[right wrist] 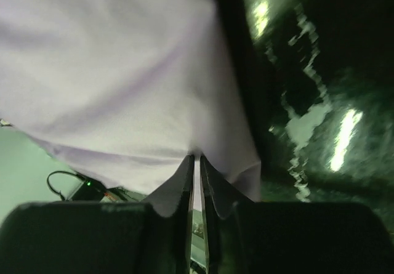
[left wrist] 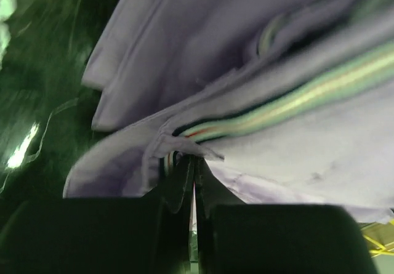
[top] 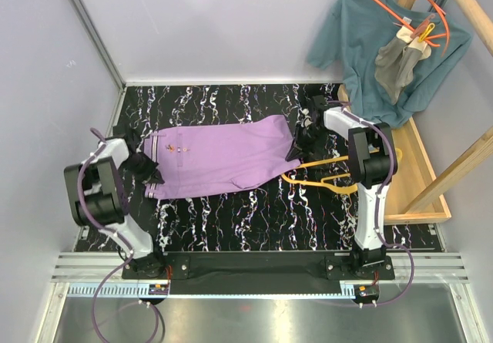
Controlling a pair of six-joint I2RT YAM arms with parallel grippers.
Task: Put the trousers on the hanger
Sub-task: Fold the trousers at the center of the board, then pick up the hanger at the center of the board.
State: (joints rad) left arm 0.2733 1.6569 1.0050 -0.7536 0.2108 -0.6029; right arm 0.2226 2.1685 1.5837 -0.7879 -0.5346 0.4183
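Lilac cloth trousers with a white-and-dark striped waistband lie folded and stretched across a black, white-veined marble-pattern table, held at both ends by two robot arms. At the waist end, on the left, the left gripper is clenched on the trousers; its wrist camera shows the dark fingers pressed together on a fold of purple cloth right at the striped band. At the opposite end, the right gripper pinches the fabric's edge, and its wrist view shows the two fingers drawn almost together with the pale cloth gathered at their tips. A thin yellow plastic hanger, triangular in frame, lies flat on the table just right of the trousers' lower right corner, close in front of the right arm's upright link; the garment's edge rests on its left end. Behind the right arm, a teal long-sleeved shirt hangs from an orange hanger on a wooden rack, with a small grey garment draped over its front. Both wrist views are blurred.
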